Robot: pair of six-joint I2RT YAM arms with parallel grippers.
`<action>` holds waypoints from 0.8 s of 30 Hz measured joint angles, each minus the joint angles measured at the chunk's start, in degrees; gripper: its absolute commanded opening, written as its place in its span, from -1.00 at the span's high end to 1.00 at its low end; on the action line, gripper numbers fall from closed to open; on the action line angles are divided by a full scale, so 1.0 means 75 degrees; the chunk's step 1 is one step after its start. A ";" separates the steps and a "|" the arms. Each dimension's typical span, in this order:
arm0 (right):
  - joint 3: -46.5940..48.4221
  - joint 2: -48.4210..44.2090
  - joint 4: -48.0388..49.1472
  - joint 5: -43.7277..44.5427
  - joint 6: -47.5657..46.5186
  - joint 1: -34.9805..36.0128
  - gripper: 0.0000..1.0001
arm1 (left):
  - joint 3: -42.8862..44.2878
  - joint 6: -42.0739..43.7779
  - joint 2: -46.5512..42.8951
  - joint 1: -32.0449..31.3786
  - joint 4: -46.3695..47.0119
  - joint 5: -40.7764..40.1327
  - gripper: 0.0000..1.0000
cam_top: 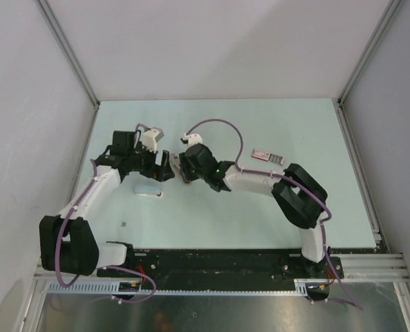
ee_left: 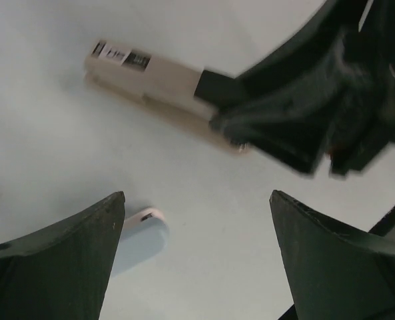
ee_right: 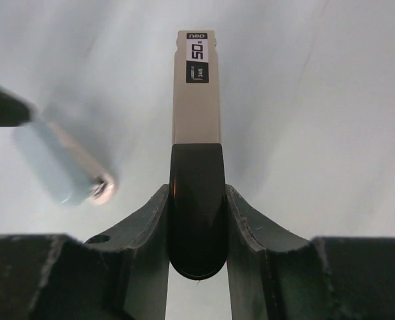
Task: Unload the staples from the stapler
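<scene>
The stapler (ee_right: 196, 100) is a beige bar with a black rear end and labels at its far tip. My right gripper (ee_right: 196, 189) is shut on the black end, and the beige part sticks out ahead of the fingers. In the left wrist view the stapler (ee_left: 150, 70) lies across the upper part, with the right gripper's fingers (ee_left: 284, 127) around its black end. My left gripper (ee_left: 197, 197) is open and empty, just short of the stapler. In the top view the two grippers, left (cam_top: 164, 166) and right (cam_top: 182, 171), face each other closely, and the stapler (cam_top: 185, 181) is mostly hidden between them.
A small pale blue oblong object (cam_top: 149, 191) lies on the table just in front of my left gripper; it also shows in the left wrist view (ee_left: 140, 237) and the right wrist view (ee_right: 54, 167). A flat pink-and-white box (cam_top: 268, 155) lies at the back right.
</scene>
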 measured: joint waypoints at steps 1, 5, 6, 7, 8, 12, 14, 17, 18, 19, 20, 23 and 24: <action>-0.0254 -0.0213 0.0137 0.0102 0.0207 0.0198 1.00 | -0.0076 -0.0061 0.0035 -0.0184 0.0122 0.0044 -0.90; -0.0822 -0.0737 0.0475 0.0702 0.0857 0.0548 1.00 | -0.0428 -0.0213 0.0050 -0.0650 0.0513 0.0140 -0.91; -0.0901 -0.0807 0.0571 0.0903 0.1023 0.0560 1.00 | -0.0522 -0.0239 0.0050 -0.0743 0.0603 0.0163 -0.91; -0.0953 -0.0854 0.0635 0.1084 0.1142 0.0554 1.00 | -0.0603 -0.0271 0.0050 -0.0822 0.0673 0.0189 -0.91; -0.0994 -0.0886 0.0685 0.1218 0.1244 0.0554 1.00 | -0.0664 -0.0291 0.0050 -0.0877 0.0737 0.0201 -0.90; -0.1128 -0.0994 0.0816 0.1737 0.1693 0.0527 1.00 | -0.0737 -0.0399 0.0058 -0.0953 0.0860 0.0294 -0.88; -0.1142 -0.1014 0.0871 0.1880 0.1953 0.0513 1.00 | -0.0737 -0.0417 0.0105 -0.0965 0.0991 0.0382 -0.84; -0.1218 -0.1049 0.1043 0.1950 0.2317 0.0510 1.00 | -0.0737 -0.0411 0.0268 -0.1014 0.1142 0.0425 -0.76; -0.1268 -0.1087 0.1072 0.1953 0.2439 0.0510 1.00 | -0.0737 -0.0402 0.0332 -0.1029 0.1183 0.0431 -0.73; -0.1323 -0.1134 0.1081 0.1950 0.2547 0.0510 1.00 | -0.0737 -0.0396 0.0396 -0.1035 0.1212 0.0443 -0.70; -0.1387 -0.1186 0.1110 0.1947 0.2646 0.0510 1.00 | -0.0737 -0.0393 0.0466 -0.1037 0.1241 0.0452 -0.68; -0.1580 -0.1358 0.1154 0.1938 0.2903 0.0510 1.00 | -0.0737 -0.0385 0.0664 -0.1046 0.1341 0.0458 -0.60; -0.1638 -0.1416 0.1166 0.1923 0.2990 0.0510 1.00 | -0.0734 -0.0382 0.0723 -0.1046 0.1367 0.0460 -0.56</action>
